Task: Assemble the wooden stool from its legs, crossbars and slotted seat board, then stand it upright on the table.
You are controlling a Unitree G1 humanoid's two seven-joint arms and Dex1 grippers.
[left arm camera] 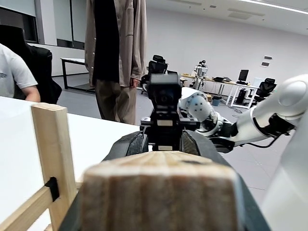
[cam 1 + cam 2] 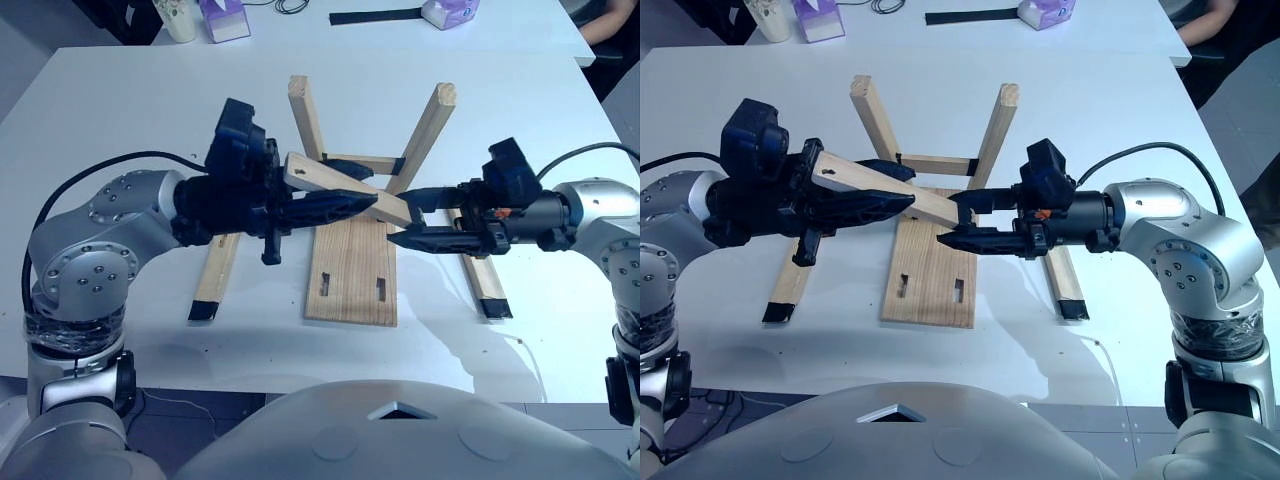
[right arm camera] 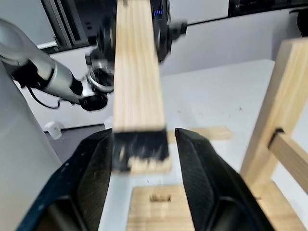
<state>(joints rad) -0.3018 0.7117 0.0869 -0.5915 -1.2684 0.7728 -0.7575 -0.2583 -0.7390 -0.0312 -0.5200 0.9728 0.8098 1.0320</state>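
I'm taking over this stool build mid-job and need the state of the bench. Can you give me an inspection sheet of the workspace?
Surface: white table, no spills seen.
Job's things: slotted seat board flat at centre; leg pair with crossbar at its far end; left loose leg and right loose leg lying flat beside the board; black-tipped wooden bar held above the board.
Clutter: cup, tissue packs, black strap along the far edge.
Grippers: left gripper shut on the bar; right gripper open around its black tip.
Cables: arm cables, off the parts.
Surroundings: office desks beyond.
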